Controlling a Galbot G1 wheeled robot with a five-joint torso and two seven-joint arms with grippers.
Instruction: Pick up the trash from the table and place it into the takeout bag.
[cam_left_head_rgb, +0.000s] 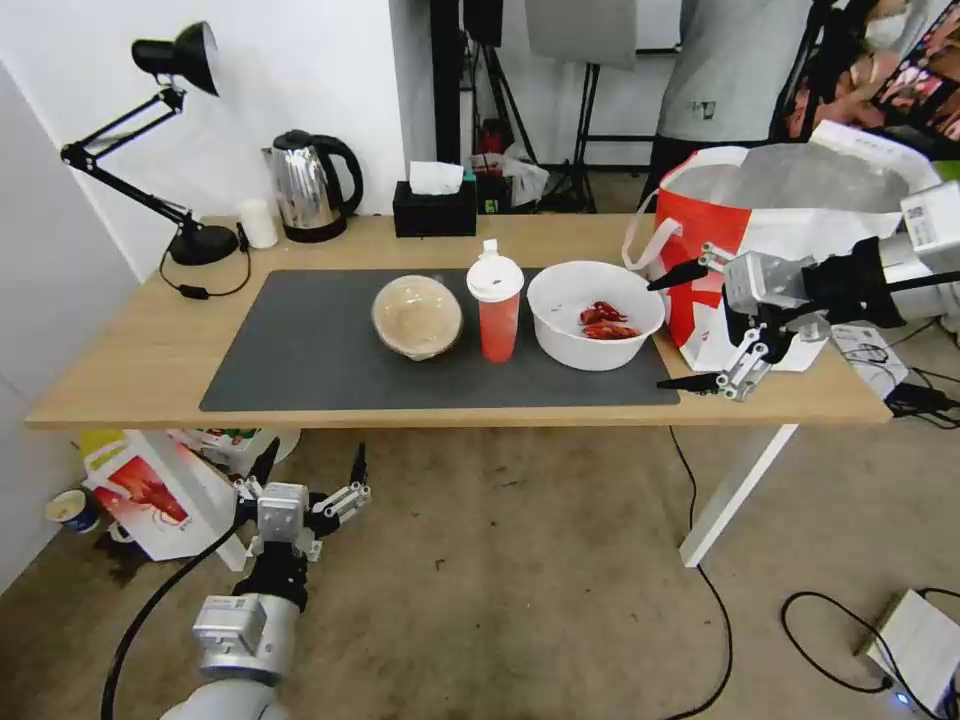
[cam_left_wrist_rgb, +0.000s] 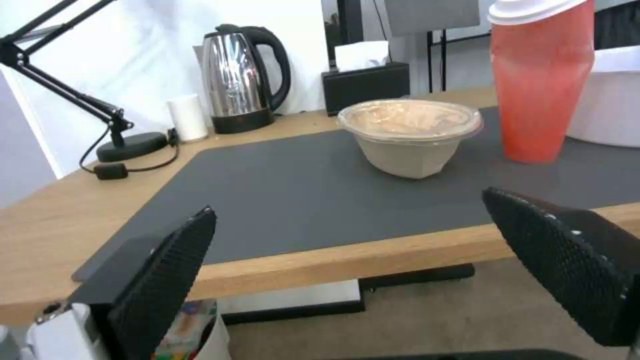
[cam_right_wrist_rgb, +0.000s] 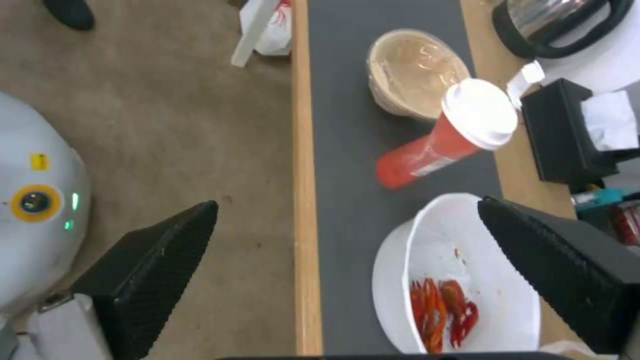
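Nothing is bagged yet. The large white plastic bowl (cam_left_head_rgb: 596, 314) of red crayfish scraps sits near the light-wood desk's (cam_left_head_rgb: 120, 370) right end, beside the red-and-white insulated takeout bag (cam_left_head_rgb: 800, 230). The right tool (cam_left_head_rgb: 690, 330), fingers spread, hovers just beside it; closing on the rim seems next. The left tool (cam_left_head_rgb: 310, 470), also spread, hangs below the desk's front edge.

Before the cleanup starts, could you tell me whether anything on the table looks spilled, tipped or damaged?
Nothing stands out. The beige bowl, red cup and white bowl sit upright on the mat; the scraps are inside the white bowl.

Spread fingers (cam_left_wrist_rgb: 167, 280) face beige bowl (cam_left_wrist_rgb: 409, 135) beside red cup (cam_left_wrist_rgb: 541, 80) on mat (cam_left_wrist_rgb: 280, 200)
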